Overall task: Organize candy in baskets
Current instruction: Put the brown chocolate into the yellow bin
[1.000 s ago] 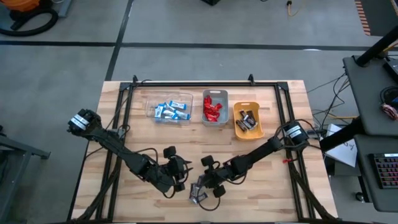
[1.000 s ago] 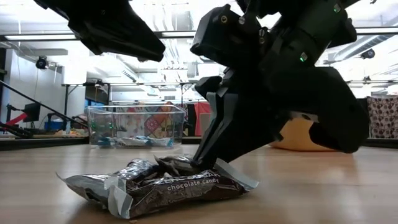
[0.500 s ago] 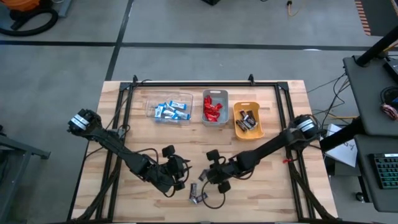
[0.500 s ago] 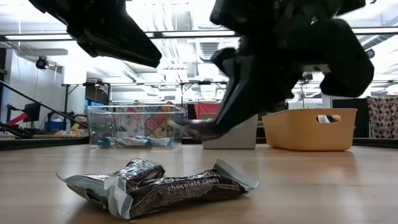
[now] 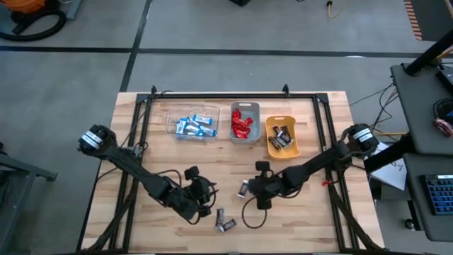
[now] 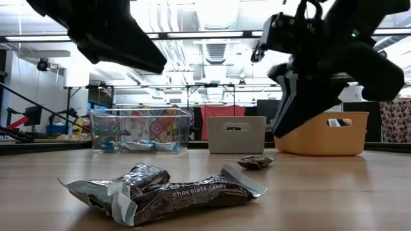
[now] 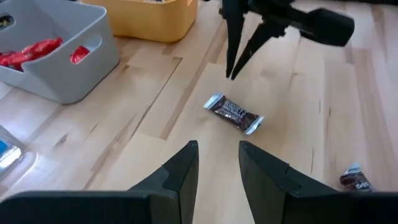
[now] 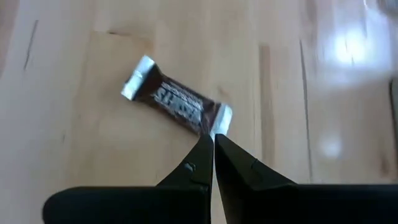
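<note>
Three baskets line the far side of the table [image 5: 333, 212] in the high view: a clear basket [image 5: 192, 122] of blue-and-white bars, a grey-blue basket [image 5: 245, 122] of red wrappers, an orange-yellow basket [image 5: 282, 137] of dark bars. One loose dark candy bar [image 5: 243, 188] lies on bare wood just off the right gripper [image 5: 254, 190]; two more dark pieces [image 5: 224, 220] lie near the front edge beside the left gripper [image 5: 205, 202], too small to make out.

Low view: a brown chocolate candy wrapper [image 6: 160, 191] fills the foreground, crumpled, perhaps two pieces overlapping. The loose bar [image 6: 255, 162] lies flat farther back, clear of the right gripper [image 6: 282, 128] above it.

Left wrist view: the left gripper [image 7: 217, 165] has its fingers apart, empty, with open wood around the bar [image 7: 234, 113]; another piece [image 7: 356, 180] is cut off at the picture's edge.

Right wrist view: the right gripper [image 8: 213, 152] has its tips together, holding nothing, clear above the bar's [image 8: 177, 102] crimped silver end.
</note>
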